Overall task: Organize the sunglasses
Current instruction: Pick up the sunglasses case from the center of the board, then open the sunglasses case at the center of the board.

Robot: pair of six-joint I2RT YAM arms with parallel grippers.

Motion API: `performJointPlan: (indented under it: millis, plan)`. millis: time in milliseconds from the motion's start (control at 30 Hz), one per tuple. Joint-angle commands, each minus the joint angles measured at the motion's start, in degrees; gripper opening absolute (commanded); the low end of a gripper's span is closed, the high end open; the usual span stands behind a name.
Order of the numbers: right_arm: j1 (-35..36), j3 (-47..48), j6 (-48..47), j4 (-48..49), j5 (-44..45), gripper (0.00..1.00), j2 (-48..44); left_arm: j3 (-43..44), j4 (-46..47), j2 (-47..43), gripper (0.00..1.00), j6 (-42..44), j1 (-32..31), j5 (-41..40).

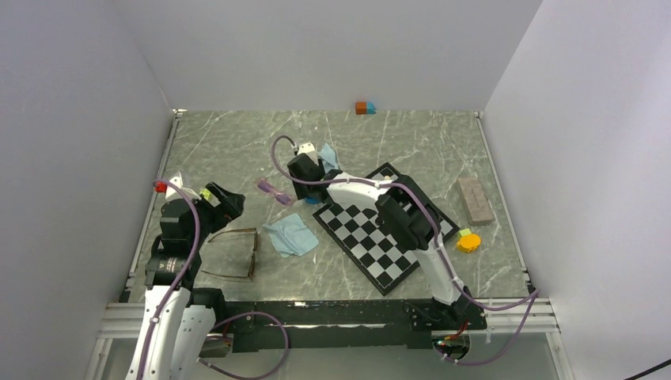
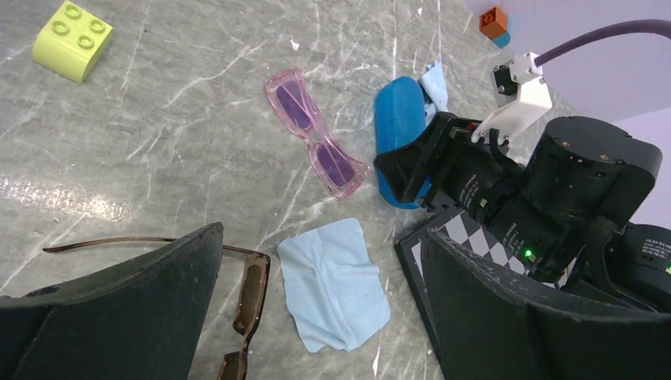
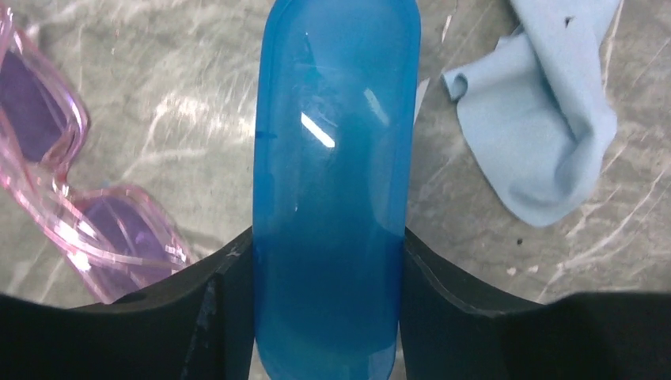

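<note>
Grey-green marbled desk [image 1: 237, 142], pale veins, patches of glare. Plain white walls [image 1: 332, 47] on three sides. Metal rail [image 1: 115, 323] along near edge. Light probably overhead.

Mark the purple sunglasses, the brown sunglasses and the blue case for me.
purple sunglasses [image 2: 316, 138], left wrist view, on the bridge between the lenses.
brown sunglasses [image 2: 252, 290], left wrist view, on a dark lens.
blue case [image 3: 332, 182], right wrist view, middle of its top shell.
</note>
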Motion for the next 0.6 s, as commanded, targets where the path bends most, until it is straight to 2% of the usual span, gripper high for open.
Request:
performJointPlan:
  millis: [0, 133, 267, 333, 400, 500, 567]
  plan:
    - [-0.13, -6.42, 0.32, 7.53, -3.07, 0.02, -9.55, 0.40, 2.40, 0.34, 0.99, 0.72, 0.34, 3.86]
    - [-0.68, -17.65, 0.44, 16.37, -9.65, 0.00, -24.53, -0.37, 8.24, 0.96, 0.99, 0.91, 0.35, 11.73]
    - [-2.67, -30.40, 1.02, 25.69, -26.35, 0.00, -39.42, -0.58, 19.45, 3.22, 0.99, 1.94, 0.22, 28.63]
    - [-3.17, -34.90, 1.45, 28.61, -32.88, 0.00, -45.48, -1.84, 29.37, 4.43, 0.99, -0.62, 0.10, 38.36]
    - [-3.47, -37.85, 2.01, 28.95, -37.38, 0.00, -49.51, -4.46, 43.55, 5.16, 0.99, -6.25, -0.69, 46.15]
    - [-3.83, -40.53, 3.79, 30.47, -43.60, 0.00, -53.60, -7.86, 59.39, 5.67, 0.99, -10.73, -4.13, 49.04]
    - [-4.01, -41.11, 5.12, 31.60, -46.80, 0.00, -54.70, -7.62, 61.64, 5.75, 0.99, -9.35, -7.17, 47.74]
